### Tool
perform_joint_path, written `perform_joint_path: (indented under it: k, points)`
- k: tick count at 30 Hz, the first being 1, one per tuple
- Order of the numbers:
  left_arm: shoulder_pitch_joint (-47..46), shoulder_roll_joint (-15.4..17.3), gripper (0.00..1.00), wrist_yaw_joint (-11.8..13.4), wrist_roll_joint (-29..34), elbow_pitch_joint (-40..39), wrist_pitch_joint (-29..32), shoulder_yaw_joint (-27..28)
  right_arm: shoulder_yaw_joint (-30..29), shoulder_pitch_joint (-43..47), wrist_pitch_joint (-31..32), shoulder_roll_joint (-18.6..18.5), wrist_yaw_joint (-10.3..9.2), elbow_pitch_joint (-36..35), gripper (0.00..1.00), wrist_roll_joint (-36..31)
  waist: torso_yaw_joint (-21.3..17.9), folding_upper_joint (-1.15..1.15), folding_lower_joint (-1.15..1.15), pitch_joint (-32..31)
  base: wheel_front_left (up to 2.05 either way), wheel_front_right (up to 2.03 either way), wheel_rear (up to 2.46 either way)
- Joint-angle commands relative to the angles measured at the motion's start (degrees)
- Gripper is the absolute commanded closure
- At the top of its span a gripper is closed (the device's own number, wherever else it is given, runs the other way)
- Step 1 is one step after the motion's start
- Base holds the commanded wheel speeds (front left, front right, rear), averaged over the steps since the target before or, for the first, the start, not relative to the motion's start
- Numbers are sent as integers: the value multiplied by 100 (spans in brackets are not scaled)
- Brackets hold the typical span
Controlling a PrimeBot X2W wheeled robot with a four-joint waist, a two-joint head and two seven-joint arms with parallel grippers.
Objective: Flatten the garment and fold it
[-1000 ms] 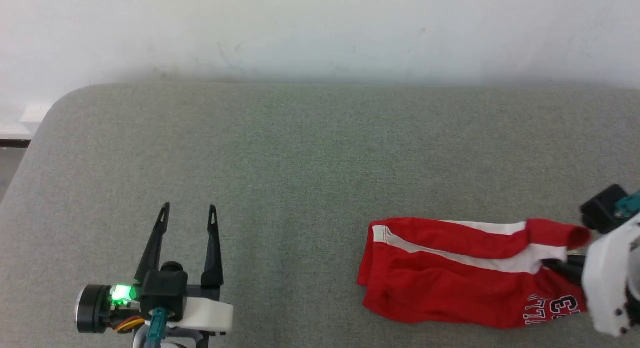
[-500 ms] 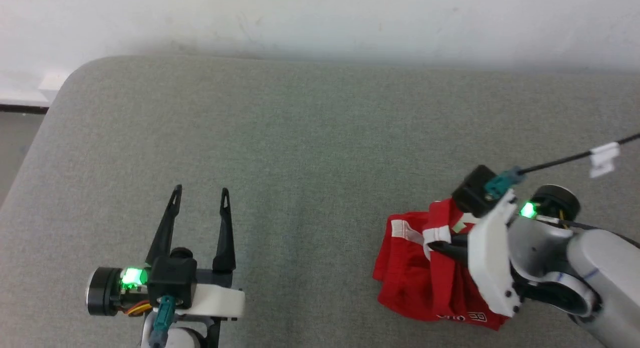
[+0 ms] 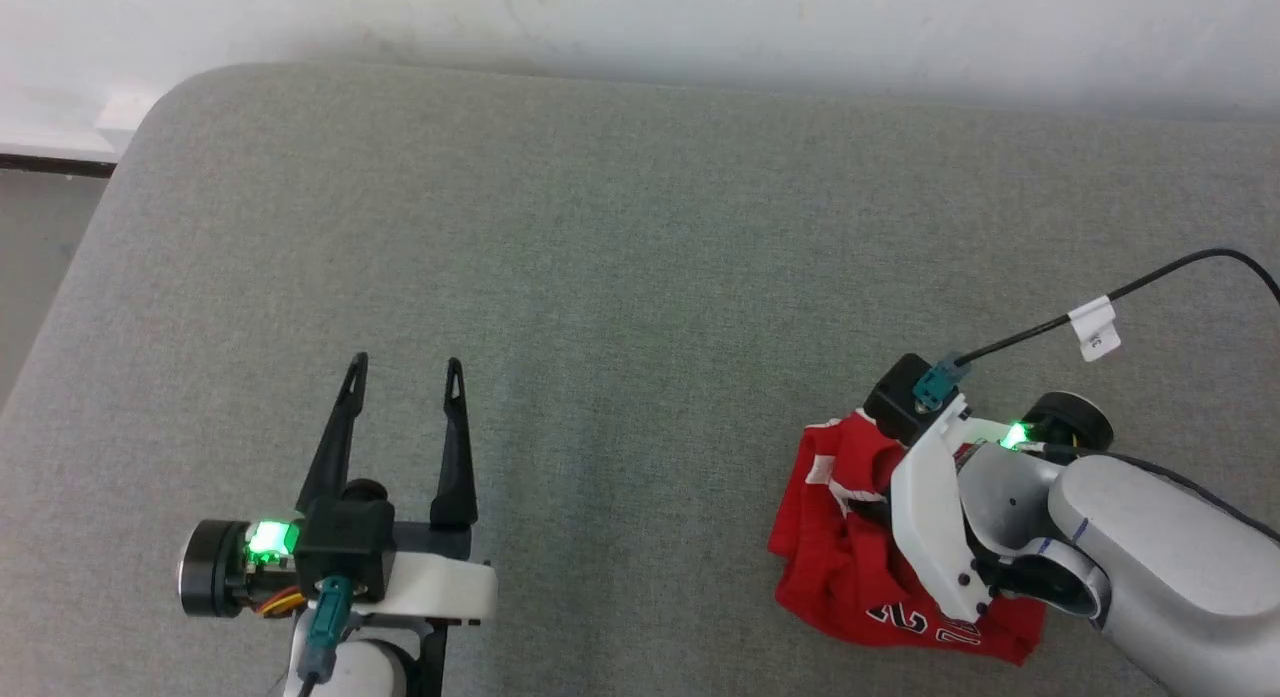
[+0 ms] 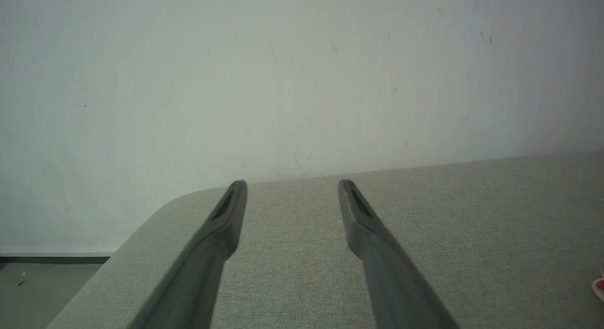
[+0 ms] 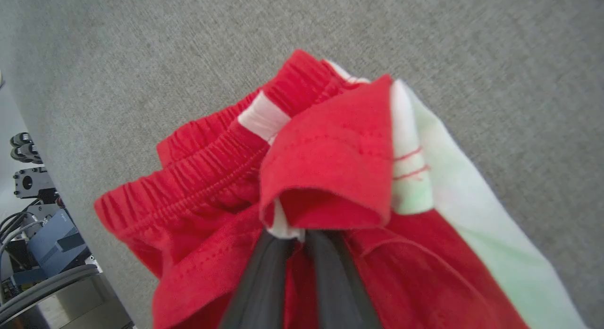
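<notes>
The red shorts (image 3: 850,557) lie bunched at the right front of the grey cushion, white lettering showing near their front edge. My right gripper (image 3: 868,499) is shut on a hem of the red shorts (image 5: 325,178), with the cloth draped over its fingertips and hiding them; the gathered waistband and a white stripe lie just beyond. My left gripper (image 3: 405,362) stands open at the lower left, well apart from the garment, nothing between its fingers (image 4: 226,215).
A grey upholstered cushion (image 3: 600,277) runs to a white wall at the back. Its rounded left corner drops to the floor (image 3: 30,237). A black cable with a white tag (image 3: 1095,327) arcs above my right wrist. Robot hardware (image 5: 37,234) shows beside the cushion.
My right gripper has carried the gripped hem leftward over the shorts, bunching the spread-out garment into a compact heap. The head camera has shifted too. The left gripper stays open.
</notes>
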Motion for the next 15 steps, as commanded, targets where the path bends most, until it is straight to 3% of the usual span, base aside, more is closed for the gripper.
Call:
perform_joint_path:
  k: [1,2,7,12,15]
  points:
    - [-51,-9,0,-49,34,9,-27,35,73,-55,-84,-18,-5,15,40,-39,-59,0,-1,-63,0,0,0]
    - [-37,-6,0,-57,32,25,-27,48,146,-105,-209,-66,-5,-41,0,-73,-88,0,-1,-98,0,0,0]
    - [71,38,0,-103,11,90,-27,143,74,-271,-923,-425,-5,-613,0,49,-298,0,-1,-319,0,0,0]
    - [126,70,0,-166,-22,156,-27,261,-599,-371,-1859,-765,-5,-1075,0,-183,-571,0,-1,-445,0,0,0]
    - [120,83,0,-219,-21,190,-27,298,-1224,-262,-2554,-781,-5,-1116,0,-489,-713,0,-1,-503,0,0,0]
